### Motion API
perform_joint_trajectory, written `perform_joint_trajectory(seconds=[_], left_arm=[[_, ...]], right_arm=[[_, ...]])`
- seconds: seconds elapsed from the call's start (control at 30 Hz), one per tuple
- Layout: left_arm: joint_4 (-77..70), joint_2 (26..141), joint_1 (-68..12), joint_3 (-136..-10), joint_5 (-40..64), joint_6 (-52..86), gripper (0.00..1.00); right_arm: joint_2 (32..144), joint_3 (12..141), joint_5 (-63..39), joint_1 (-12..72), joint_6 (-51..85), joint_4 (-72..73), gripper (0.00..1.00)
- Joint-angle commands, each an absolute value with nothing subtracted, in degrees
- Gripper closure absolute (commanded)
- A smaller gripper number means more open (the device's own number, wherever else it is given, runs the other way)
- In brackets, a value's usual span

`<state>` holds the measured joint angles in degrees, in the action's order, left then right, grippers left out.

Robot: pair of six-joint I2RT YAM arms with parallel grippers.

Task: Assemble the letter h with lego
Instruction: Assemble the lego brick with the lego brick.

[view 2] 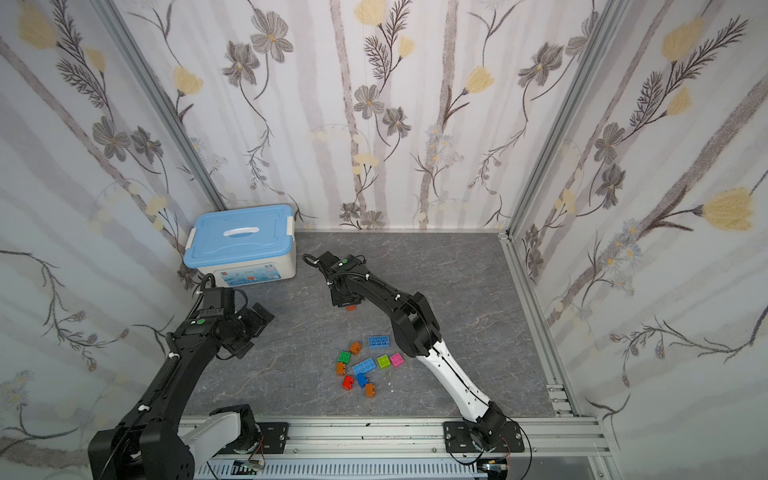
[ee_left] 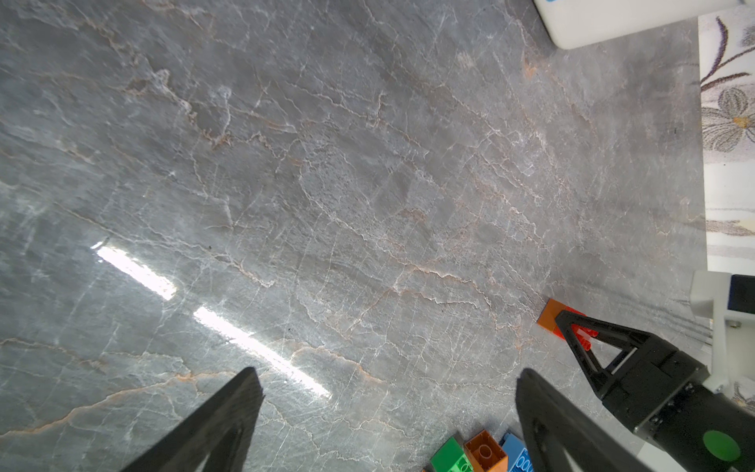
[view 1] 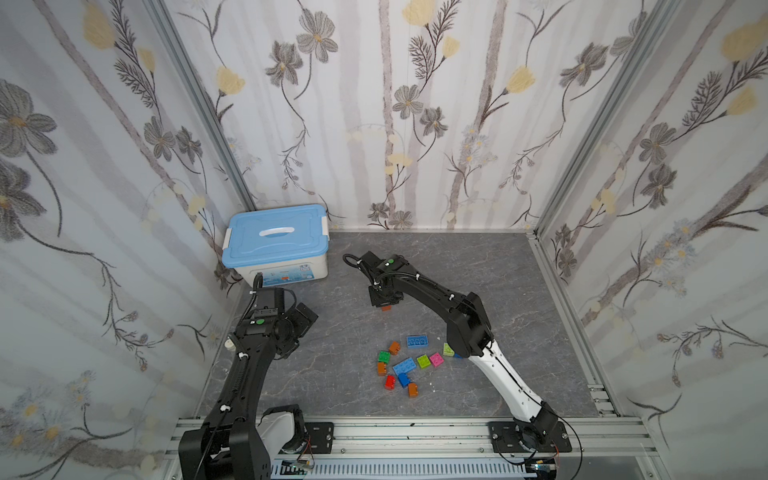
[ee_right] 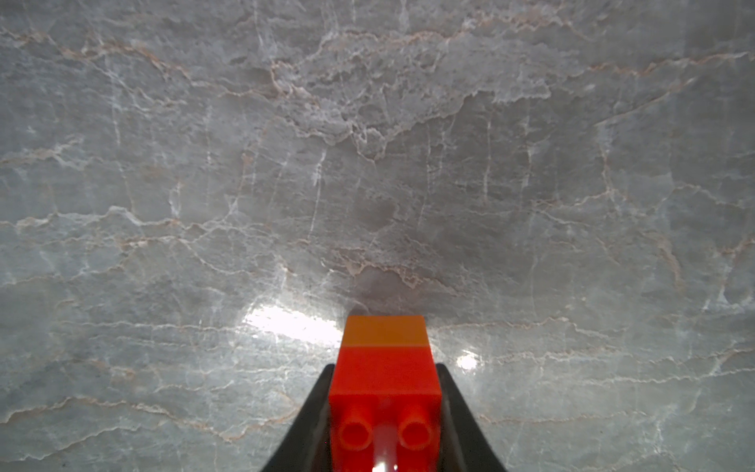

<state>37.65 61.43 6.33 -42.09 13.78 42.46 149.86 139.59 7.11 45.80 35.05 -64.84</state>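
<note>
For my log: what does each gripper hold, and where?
Right gripper: red brick, by its sides, orange brick attached. Left gripper: nothing.

Right gripper [view 2: 347, 302] above orange-red brick [view 2: 351, 308]; other lego [view 2: 365, 367] clustered apart.

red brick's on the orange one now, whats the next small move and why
Probably open the right pincer and lift straight up: the red brick it is shut on looks seated squarely on the orange brick, which seems to rest on the table, and loose bricks lie unused.
</note>
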Motion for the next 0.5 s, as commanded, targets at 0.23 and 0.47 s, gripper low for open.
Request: perform_joint_trajectory(seconds=[0.23,0.47], left_arm=[[36.92,61.79,3.48,-41.65,13.89,42.54,0.0],[37.15,62.4,-4.12,-42.86,7.58,42.33,0.0]], right_arm=[[139.96,132.28,11.22,41.83,33.13,-71.4,0.77],[130.87,112.55,9.01,37.25,34.8,-61.86,0.77]])
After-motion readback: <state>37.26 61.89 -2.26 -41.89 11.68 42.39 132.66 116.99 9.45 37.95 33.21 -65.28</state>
